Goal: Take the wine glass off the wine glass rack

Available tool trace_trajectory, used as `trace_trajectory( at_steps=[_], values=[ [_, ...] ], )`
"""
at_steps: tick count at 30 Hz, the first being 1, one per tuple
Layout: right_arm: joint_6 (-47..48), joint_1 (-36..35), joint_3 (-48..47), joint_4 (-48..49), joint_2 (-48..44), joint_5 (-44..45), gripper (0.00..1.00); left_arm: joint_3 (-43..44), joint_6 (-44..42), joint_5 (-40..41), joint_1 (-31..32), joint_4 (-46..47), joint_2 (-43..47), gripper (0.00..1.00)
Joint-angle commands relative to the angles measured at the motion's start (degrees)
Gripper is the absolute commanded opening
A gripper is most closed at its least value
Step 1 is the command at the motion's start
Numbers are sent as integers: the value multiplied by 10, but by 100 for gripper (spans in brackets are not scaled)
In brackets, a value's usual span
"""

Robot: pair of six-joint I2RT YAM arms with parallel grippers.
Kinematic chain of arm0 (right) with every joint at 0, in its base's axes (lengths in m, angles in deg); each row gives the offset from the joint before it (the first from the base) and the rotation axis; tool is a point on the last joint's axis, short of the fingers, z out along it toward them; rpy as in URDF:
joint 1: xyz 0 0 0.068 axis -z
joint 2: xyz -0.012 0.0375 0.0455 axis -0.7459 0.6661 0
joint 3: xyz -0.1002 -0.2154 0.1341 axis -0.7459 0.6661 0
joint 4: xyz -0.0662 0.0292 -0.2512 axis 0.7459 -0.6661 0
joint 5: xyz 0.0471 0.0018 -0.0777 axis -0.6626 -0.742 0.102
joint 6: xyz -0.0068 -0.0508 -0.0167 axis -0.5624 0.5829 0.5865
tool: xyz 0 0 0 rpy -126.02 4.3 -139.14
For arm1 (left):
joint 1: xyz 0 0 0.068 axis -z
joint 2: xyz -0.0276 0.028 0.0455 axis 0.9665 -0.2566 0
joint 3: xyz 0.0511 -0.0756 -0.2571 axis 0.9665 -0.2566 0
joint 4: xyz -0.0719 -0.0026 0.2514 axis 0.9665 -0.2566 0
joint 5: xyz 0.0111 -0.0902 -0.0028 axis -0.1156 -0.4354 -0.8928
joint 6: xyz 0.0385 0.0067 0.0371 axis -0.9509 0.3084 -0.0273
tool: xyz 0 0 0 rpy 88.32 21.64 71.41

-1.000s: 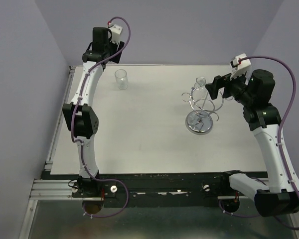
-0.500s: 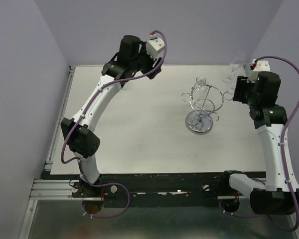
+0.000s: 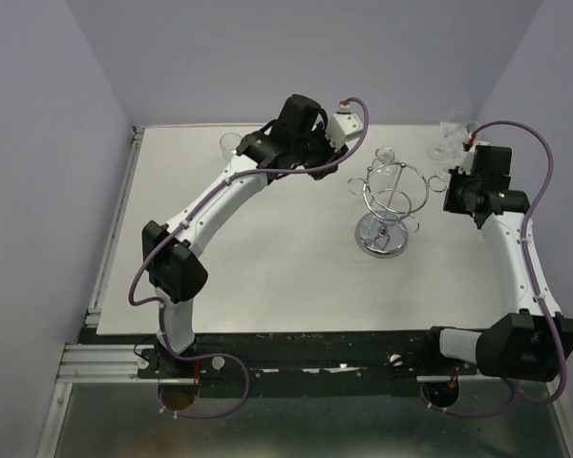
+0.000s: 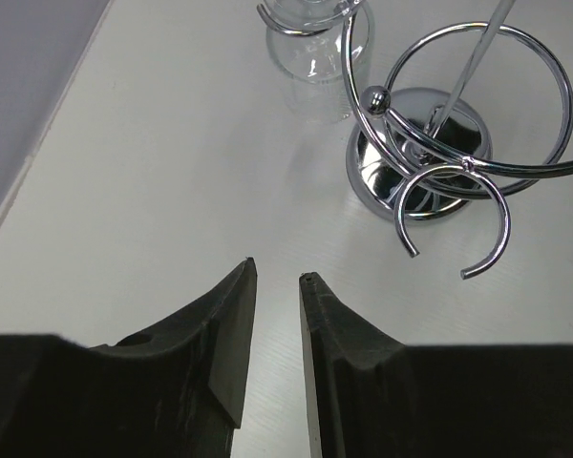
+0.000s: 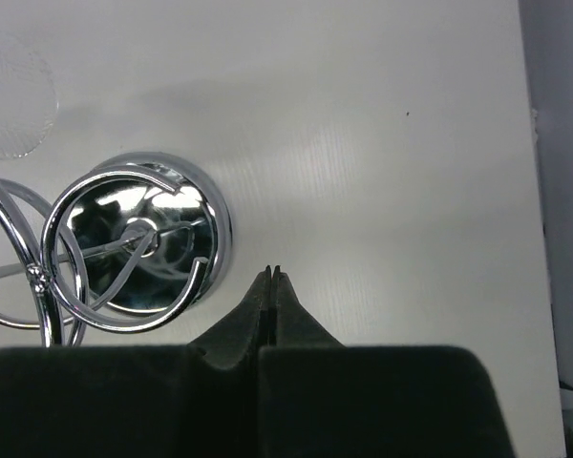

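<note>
The chrome wine glass rack (image 3: 386, 202) stands right of the table's middle on its mirror disc base (image 4: 422, 153). One clear wine glass (image 3: 386, 158) hangs upside down from a hook on the rack's far side; its bowl (image 4: 312, 50) shows at the top of the left wrist view. My left gripper (image 4: 277, 273) hovers left of the rack, open by a narrow gap with nothing in it. My right gripper (image 5: 272, 271) is shut and empty, just right of the base (image 5: 138, 239).
A second wine glass (image 3: 450, 132) stands upright at the back right corner, behind my right wrist. A clear glass (image 3: 230, 143) stands at the back left, partly hidden by my left arm. Purple walls close in the table's back and sides.
My left arm has swung from the back left corner rightward to the rack, its jaws narrowing. My right gripper has gone from open to shut, and its wrist has drawn back a little from the rack.
</note>
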Motion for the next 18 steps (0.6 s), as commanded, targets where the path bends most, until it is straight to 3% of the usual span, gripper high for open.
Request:
trace_trajectory(
  at_steps=[1, 18],
  values=[
    [-27, 0, -10, 5, 21, -45, 1, 24, 12, 17, 25, -9, -24, 40],
    [-35, 0, -84, 20, 122, -72, 1, -6, -5, -20, 97, -38, -6, 43]
  ],
)
